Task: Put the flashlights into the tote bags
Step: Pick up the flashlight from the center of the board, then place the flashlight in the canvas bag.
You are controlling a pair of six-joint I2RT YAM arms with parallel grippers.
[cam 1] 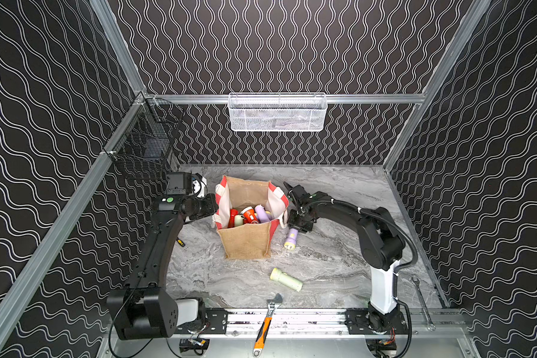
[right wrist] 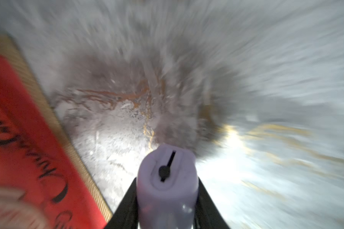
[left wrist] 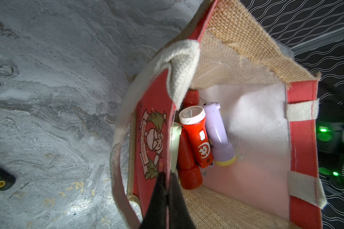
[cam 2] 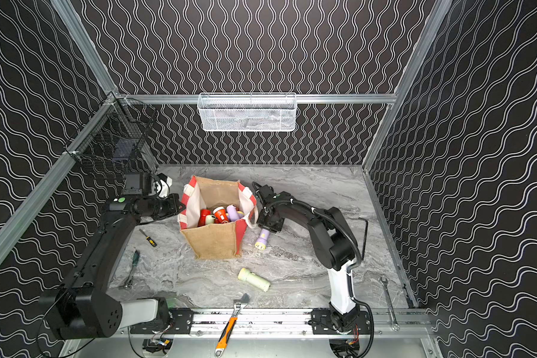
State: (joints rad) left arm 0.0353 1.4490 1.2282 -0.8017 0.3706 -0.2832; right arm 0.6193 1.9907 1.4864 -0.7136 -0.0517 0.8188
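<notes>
The lilac torch point(cam 1: 291, 238) looks light, rigid and slick, so its narrow barrel seems the safest hold. It hangs head-down just beside the bag point(cam 1: 248, 245), its barrel clamped in the right gripper point(right wrist: 167, 190). The left gripper point(left wrist: 168, 176) is closed, pinching the bag's side wall. A green torch point(cam 1: 285, 279) lies in front of the bag.

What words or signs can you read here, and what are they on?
"Merry Christmas": on the tote bag, red Santa panel, left wrist view.
Black script on the bag's other red panel, right wrist view: too blurred to read.
White flower-and-moon sign, no words: on the red flashlight.
</notes>
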